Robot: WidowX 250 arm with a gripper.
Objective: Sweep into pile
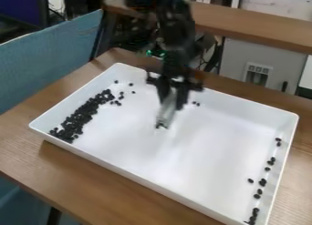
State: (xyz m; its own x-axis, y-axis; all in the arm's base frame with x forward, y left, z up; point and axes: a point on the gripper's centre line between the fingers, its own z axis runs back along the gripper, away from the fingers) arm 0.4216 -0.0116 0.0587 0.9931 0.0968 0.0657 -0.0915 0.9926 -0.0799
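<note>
Most of the small black beans (78, 117) are heaped in a long, messy strip by the left wall of the white tray (122, 142). A few are dotted near the top end of that strip. Two small beans (196, 103) can be seen near the back wall, to the right of the robot's hand. More stray beans (262, 182) are strung out along the right wall, down to the near corner.

A thin, pale tool (167, 111) is held over the middle of the tray, with its dark tip pointed down. It is gripped by the black gripper (173, 101), whose fingers are parted just a little, with the tool pinched between them. Whether the tray is touched by the tip cannot be told.

The sweeping seems to be only partly done, as one big heap is made but strays are left over. Next, the tool should be put down behind the strays on the right, and they should be pushed to the left. If it is held too high, beans could be missed.

The tray is set on a brown wooden table (91, 174). A blue panel is seen behind, on the left.
</note>
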